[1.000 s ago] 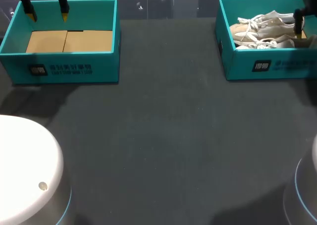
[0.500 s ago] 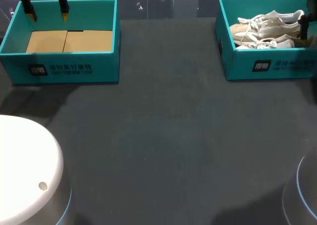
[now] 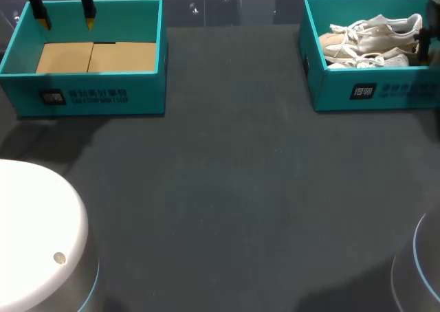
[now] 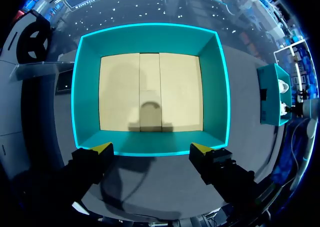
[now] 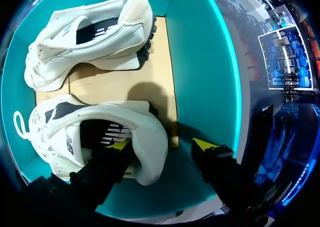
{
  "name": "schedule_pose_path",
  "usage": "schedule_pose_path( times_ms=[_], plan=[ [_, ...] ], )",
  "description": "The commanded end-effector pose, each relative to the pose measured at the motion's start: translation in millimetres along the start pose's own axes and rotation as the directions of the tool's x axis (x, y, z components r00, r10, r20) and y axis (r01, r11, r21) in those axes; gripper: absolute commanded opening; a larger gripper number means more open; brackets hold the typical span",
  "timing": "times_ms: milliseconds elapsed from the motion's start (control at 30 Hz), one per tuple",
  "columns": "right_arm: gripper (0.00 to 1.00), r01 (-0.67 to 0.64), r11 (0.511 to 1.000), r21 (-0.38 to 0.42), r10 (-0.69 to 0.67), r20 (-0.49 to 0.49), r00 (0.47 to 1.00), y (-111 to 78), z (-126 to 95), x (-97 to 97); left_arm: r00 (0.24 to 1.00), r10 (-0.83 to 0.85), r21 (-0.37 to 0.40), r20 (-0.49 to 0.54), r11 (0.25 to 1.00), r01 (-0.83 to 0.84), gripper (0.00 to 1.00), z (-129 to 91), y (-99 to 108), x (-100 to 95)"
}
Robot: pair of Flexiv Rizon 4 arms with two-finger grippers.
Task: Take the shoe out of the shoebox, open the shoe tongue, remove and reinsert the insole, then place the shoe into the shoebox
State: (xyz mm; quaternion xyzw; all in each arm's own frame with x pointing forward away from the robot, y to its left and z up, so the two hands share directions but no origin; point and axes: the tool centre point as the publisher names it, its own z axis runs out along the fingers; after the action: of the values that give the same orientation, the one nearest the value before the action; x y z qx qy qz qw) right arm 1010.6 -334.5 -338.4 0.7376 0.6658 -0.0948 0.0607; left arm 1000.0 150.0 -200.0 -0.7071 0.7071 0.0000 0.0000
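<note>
Right wrist view: right gripper (image 5: pixel 162 146) straddles shoe (image 5: pixel 100 132) heel.

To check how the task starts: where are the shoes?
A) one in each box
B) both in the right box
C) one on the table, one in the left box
B: both white shoes lie side by side in the right box; the left box shows only its bare cardboard floor.

The head view's edge cuts off the right end effector (image 3: pixel 434 37) and the shoebox (image 3: pixel 371 92).
</note>
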Motion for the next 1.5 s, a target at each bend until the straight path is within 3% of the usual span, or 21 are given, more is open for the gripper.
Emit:
schedule_pose_path(
  times_ms=[33, 200, 333, 567, 633, 700, 733, 1067, 1500],
  plan=[
    [0.74, 0.001, 1.000, 0.010, -0.001, -0.004, 1.000, 3.3, 7, 0.3, 1.000, 0.000, 0.000, 0.000, 1.000, 0.000, 1.00, 0, 0, 0.0],
    [0.72, 0.005, 1.000, 0.010, -0.005, -0.012, 1.000, 3.7, 11, 0.7, 1.000, 0.000, 0.000, 0.000, 1.000, 0.000, 1.00, 0, 0, 0.0],
    [0.52, 0.009, 1.000, 0.006, -0.009, -0.014, 1.000, 2.2, 13, 2.0, 1.000, 0.000, 0.000, 0.000, 1.000, 0.000, 1.00, 0, 0, 0.0],
    [0.39, 0.009, 1.000, 0.005, -0.009, -0.014, 1.000, 0.2, 15, 4.5, 1.000, 0.000, 0.000, 0.000, 1.000, 0.000, 1.00, 0, 0, 0.0],
    [0.29, 0.007, 1.000, 0.006, -0.007, -0.014, 1.000, -0.7, 14, 5.1, 1.000, 0.000, 0.000, 0.000, 1.000, 0.000, 1.00, 0, 0, 0.0],
    [0.04, 0.006, 1.000, 0.006, -0.005, -0.013, 1.000, -1.4, 14, 5.8, 1.000, 0.000, 0.000, 0.000, 1.000, 0.000, 1.00, 0, 0, 0.0],
    [0.00, 0.005, 1.000, 0.006, -0.005, -0.013, 1.000, -1.4, 14, 5.8, 1.000, 0.000, 0.000, 0.000, 1.000, 0.000, 1.00, 0, 0, 0.0],
    [0.00, -0.031, 0.999, 0.012, 0.031, -0.024, 0.999, -1.1, 8, 4.0, 1.000, 0.000, 0.000, 0.000, 1.000, 0.000, 1.00, 0, 0, 0.0],
    [0.00, -0.057, 0.997, 0.043, 0.060, -0.078, 0.995, -0.2, -22, -1.4, 1.000, 0.000, 0.000, 0.000, 1.000, 0.000, 1.00, 0, 0, 0.0]
  ],
)
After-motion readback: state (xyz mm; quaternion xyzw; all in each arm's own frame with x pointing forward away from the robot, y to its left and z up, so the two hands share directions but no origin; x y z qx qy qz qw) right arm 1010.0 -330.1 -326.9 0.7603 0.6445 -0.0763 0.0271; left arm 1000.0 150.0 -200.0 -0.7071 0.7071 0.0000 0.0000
